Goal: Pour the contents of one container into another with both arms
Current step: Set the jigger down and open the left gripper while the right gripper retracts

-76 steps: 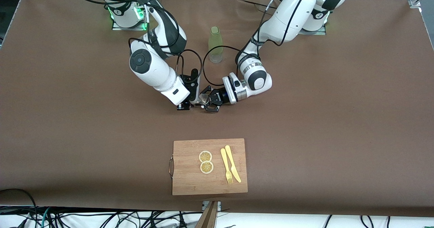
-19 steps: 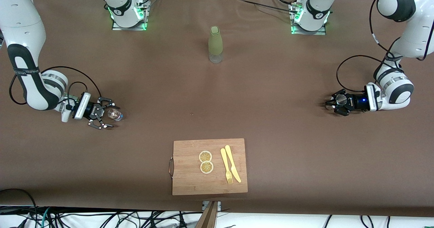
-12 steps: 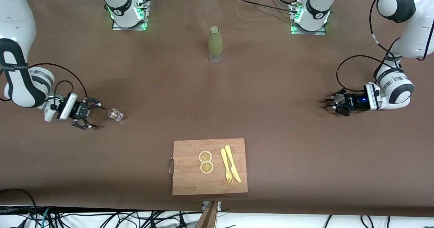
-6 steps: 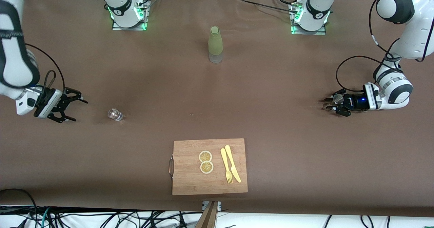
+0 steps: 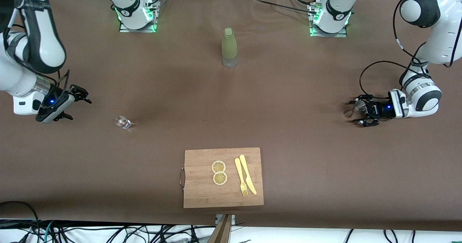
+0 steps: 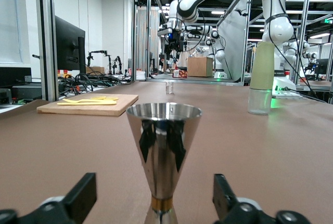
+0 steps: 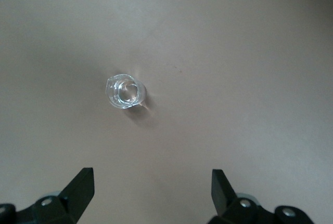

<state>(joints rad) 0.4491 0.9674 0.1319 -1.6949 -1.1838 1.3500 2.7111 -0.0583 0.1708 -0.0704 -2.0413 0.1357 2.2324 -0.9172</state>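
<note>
Front view, from the right arm's end: the right gripper (image 5: pixel 77 104) has lifted away from the small clear glass cup (image 5: pixel 122 122), jaws wide and empty, the cup upright on the brown worktop (image 5: pixel 288 145). At the left arm's end, the left gripper (image 5: pixel 355 112) has just spread its jaws wide, releasing the steel cone-shaped jigger (image 6: pixel 164 159), which stands between them. Both vessels set down suggests pouring is finished.
</note>
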